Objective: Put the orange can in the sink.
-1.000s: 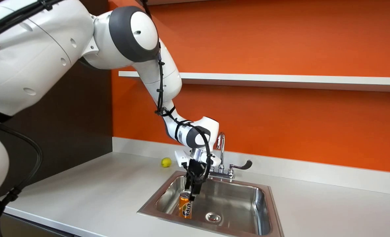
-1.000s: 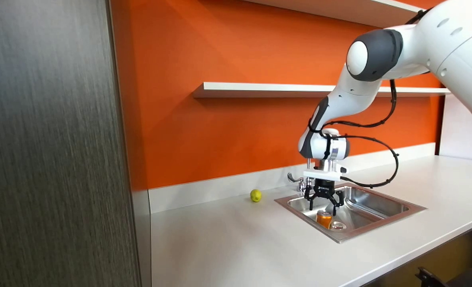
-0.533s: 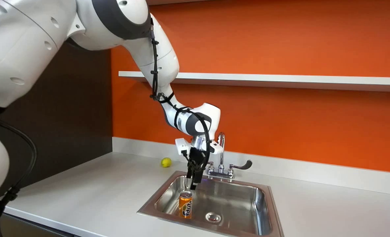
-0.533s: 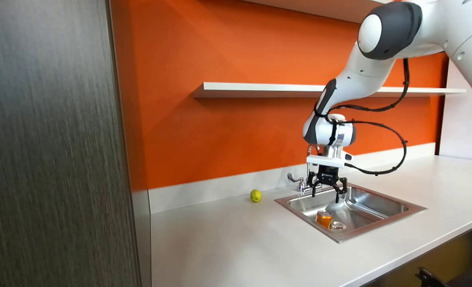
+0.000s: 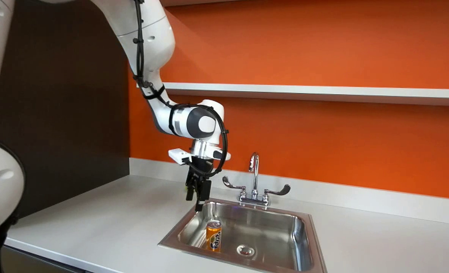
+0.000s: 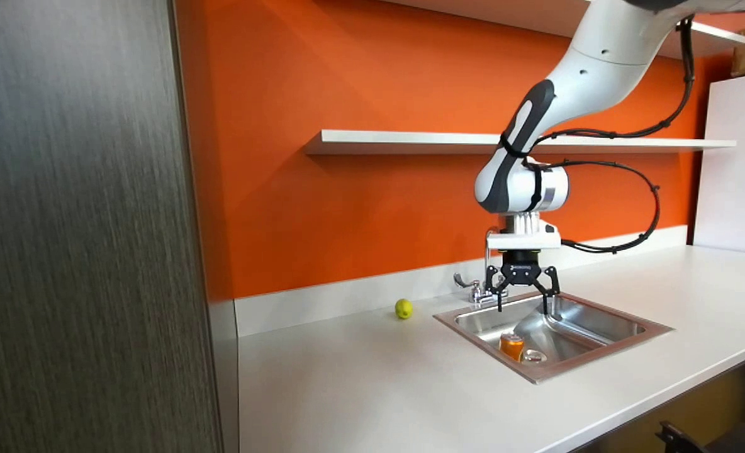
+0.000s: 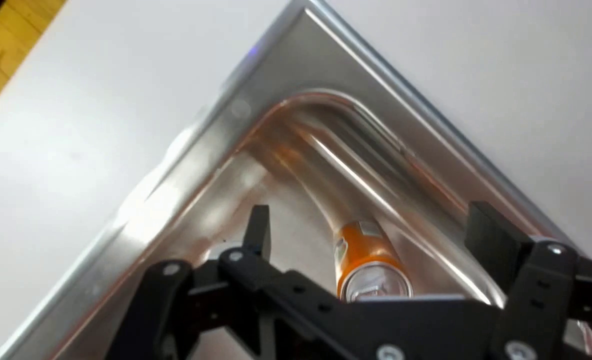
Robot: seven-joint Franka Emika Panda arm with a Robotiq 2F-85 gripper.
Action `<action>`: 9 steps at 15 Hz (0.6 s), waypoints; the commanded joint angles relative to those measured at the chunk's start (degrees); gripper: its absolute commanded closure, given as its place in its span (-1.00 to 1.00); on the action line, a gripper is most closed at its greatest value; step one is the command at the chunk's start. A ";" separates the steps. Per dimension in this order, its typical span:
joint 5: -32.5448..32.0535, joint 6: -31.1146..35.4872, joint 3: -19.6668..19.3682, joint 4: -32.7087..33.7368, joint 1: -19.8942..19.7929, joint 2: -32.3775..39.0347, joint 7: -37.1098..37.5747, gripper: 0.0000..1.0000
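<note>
The orange can [image 5: 213,236] stands upright on the bottom of the steel sink [image 5: 266,235], near its left wall and the round drain in an exterior view. It also shows in an exterior view [image 6: 511,347] and in the wrist view [image 7: 366,245], where its pale top faces the camera and the gripper body covers its near edge. My gripper [image 5: 194,203] is open and empty, above the sink's rim and clear of the can. In an exterior view the gripper [image 6: 522,310] shows its two fingers spread. In the wrist view the fingers [image 7: 371,220] are wide apart with nothing between them.
The chrome faucet [image 5: 255,178] with two lever handles stands behind the sink. A yellow ball [image 6: 403,308] lies on the counter [image 6: 347,390] by the backsplash. A white shelf [image 6: 473,141] runs along the orange wall. A dark panel [image 6: 83,226] stands at one side.
My open gripper has risen out of the sink and drawn back, moving left in an exterior view. The can has stayed still in the sink. The second faucet handle has come into view.
</note>
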 commanded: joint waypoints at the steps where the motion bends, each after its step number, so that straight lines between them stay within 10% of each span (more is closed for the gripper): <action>1: -5.82 -0.18 1.93 -12.57 2.43 -12.75 2.63 -1.00; 9: -3.59 -8.08 12.10 -29.89 3.67 -35.63 3.12 -1.00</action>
